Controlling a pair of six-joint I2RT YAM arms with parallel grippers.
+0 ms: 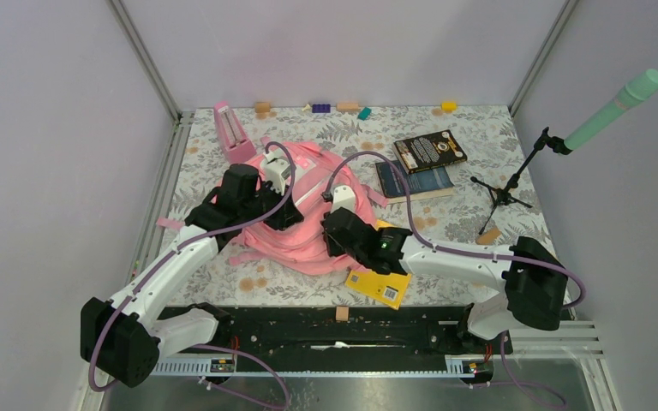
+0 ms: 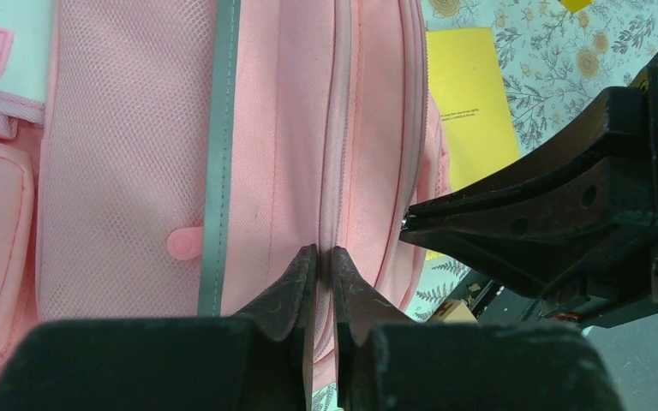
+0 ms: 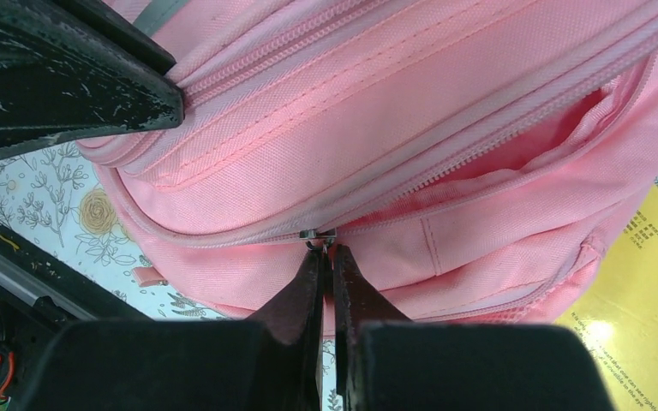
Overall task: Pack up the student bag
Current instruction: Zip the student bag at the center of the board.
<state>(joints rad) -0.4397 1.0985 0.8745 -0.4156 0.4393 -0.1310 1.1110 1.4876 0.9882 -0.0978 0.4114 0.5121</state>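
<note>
On the floral table (image 1: 300, 291) the student bag (image 1: 308, 171) lay at centre. At its 4 o'clock edge the right gripper (image 3: 326, 257) was pinched shut on the zip pull (image 3: 317, 235), and from those jaws the zip ran toward 2 o'clock, its mouth partly open. The left gripper (image 2: 324, 257) clamped narrowly on a seam near the bag's middle.

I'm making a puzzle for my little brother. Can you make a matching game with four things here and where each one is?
Things:
1. student bag
2. yellow book
3. mint microphone
4. right pincer

Places or states:
A. held up high at the far right
B. shut on the zipper pull
C. in the middle of the table
D. partly under the bag

Pairs: 1-C, 2-D, 3-A, 4-B
</note>
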